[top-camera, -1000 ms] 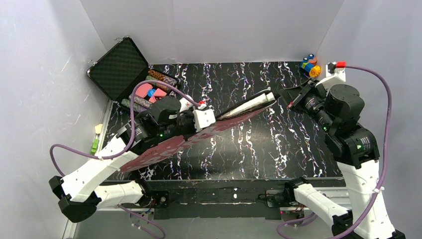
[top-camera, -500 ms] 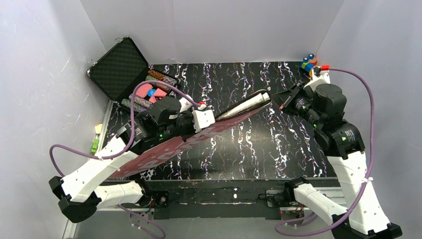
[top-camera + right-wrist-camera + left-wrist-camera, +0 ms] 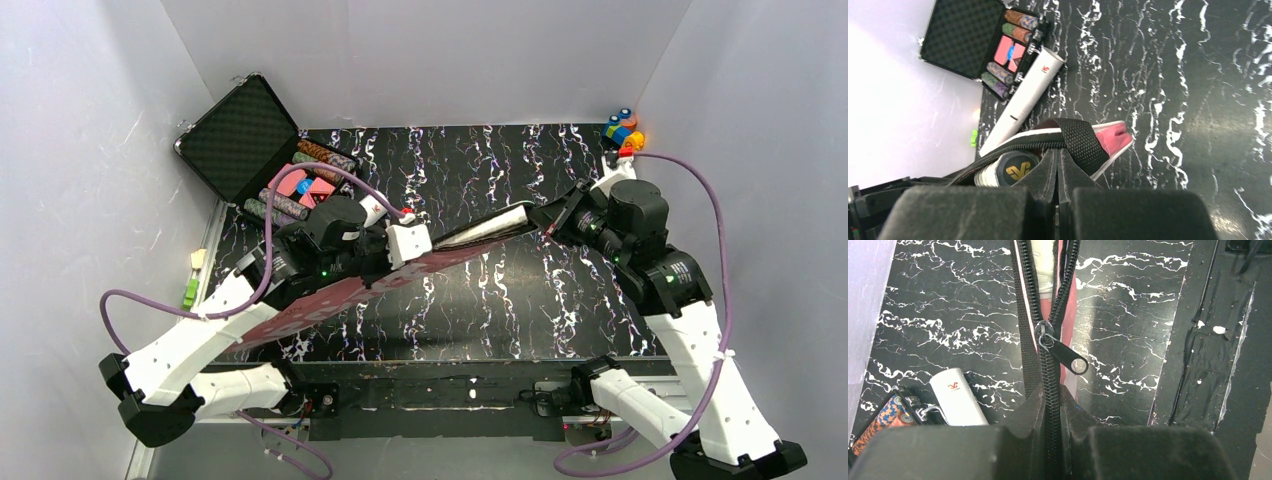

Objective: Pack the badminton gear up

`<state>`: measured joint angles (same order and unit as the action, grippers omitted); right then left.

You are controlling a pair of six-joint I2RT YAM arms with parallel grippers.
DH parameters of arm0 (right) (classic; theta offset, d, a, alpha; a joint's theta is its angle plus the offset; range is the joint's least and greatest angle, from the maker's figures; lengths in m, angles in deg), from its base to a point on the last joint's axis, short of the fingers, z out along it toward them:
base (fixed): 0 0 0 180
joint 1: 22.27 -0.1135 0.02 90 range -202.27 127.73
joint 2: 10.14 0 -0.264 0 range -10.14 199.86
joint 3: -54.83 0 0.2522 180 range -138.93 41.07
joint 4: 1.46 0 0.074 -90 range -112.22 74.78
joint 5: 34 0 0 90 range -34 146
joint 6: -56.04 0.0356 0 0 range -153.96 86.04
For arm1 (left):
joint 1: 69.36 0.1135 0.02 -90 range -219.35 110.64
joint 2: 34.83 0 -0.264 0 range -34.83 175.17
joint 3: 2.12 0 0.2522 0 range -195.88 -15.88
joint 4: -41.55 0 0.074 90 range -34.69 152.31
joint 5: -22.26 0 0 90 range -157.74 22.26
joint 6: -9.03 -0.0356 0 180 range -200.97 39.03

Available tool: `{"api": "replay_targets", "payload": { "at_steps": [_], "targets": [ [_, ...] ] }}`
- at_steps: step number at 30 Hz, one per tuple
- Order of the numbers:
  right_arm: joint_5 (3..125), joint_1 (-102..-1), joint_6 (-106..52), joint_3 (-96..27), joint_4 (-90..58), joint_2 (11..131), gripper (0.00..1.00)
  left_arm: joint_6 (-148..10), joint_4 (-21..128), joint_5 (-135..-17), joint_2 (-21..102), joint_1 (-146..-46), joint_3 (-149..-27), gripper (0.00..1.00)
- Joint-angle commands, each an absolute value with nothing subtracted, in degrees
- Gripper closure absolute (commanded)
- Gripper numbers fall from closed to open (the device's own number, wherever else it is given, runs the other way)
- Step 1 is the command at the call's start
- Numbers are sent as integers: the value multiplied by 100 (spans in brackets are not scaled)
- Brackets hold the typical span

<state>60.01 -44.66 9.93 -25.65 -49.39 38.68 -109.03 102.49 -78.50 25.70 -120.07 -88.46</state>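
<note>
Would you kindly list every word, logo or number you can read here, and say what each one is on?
Gold emblem, perhaps "VS", on the butt of the racket handle: reading uncertain.
Small red logo on the white tube: too small to read.
No other text is legible.

Worktop (image 3: pixel 560 300): black, veined with white like marble.
Far left corner: open black case (image 3: pixel 240 135), its lid tilted back, rolls of poker chips (image 3: pixel 325 155) inside.
Just beside the case: white tube (image 3: pixel 1023 100), lying flat.
Far right corner: small coloured blocks (image 3: pixel 622 128).
</note>
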Motion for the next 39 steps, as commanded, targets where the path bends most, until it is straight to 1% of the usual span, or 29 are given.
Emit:
{"api": "replay_targets", "payload": {
  "at_steps": [1,3,5,6,7,13,17,18,20,21,22,23,24,25,26,29,33,35,39],
  "targets": [
    [5054,-4584,299,-3426,-6150,3871,99,-10972,9274,-8062,2407,-12033,-9024,100],
    [4703,-4579,-37,-3911,-6455,3915,97,-10980,9276,-8074,2397,-12033,-8991,100],
    [4716,-4574,-217,-4293,-6501,3932,95,-10983,9269,-8087,2408,-12033,-8973,100],
    [4806,-4574,-234,-4433,-6479,3938,97,-10981,9267,-8098,2406,-12036,-8968,100],
    [4940,-4575,-205,-4531,-6429,3955,99,-10980,9267,-8102,2412,-12034,-8968,100],
    [5901,-4579,96,-4577,-5948,4052,99,-10967,9284,-8106,2449,-12038,-9019,100],
    [6880,-4579,226,-4356,-5523,4078,98,-10980,9281,-8095,2464,-12034,-9018,100],
    [7178,-4574,293,-4246,-5374,4052,92,-10986,9277,-8086,2456,-12035,-9008,100],
    [7863,-4576,458,-3952,-4975,3947,77,-11002,9269,-8052,2452,-12036,-8978,100],
    [8230,-4580,558,-3783,-4797,3905,65,-11014,9260,-8012,2457,-12034,-8966,100],
    [8583,-4582,697,-3584,-4588,3865,56,-11018,9247,-7976,2457,-12040,-8959,100],
    [9008,-4582,895,-3200,-4289,3817,49,-11017,9236,-7939,2465,-12034,-8959,100],
    [9181,-4595,1111,-2993,-3962,3747,45,-11000,9201,-7902,2477,-12033,-8960,100],
    [9344,-4637,1353,-2496,-3572,3645,41,-10983,9166,-7860,2485,-12029,-8954,100],
    [9416,-4699,1593,-2116,-3170,3546,39,-10965,9129,-7811,2505,-12028,-8957,100],
    [9273,-5096,1942,-1441,-2319,3386,35,-10856,9021,-7643,2578,-12014,-8972,100],
    [8061,-6059,1771,-1193,-1980,3576,33,-10608,8789,-7280,2722,-12010,-8961,100],
    [7470,-6445,1855,-991,-1391,3712,32,-10529,8713,-7209,2783,-12008,-8946,100],
    [6873,-6687,2118,-666,-462,4021,32,-10420,8643,-7124,2833,-12008,-8900,100]
  ]
}}
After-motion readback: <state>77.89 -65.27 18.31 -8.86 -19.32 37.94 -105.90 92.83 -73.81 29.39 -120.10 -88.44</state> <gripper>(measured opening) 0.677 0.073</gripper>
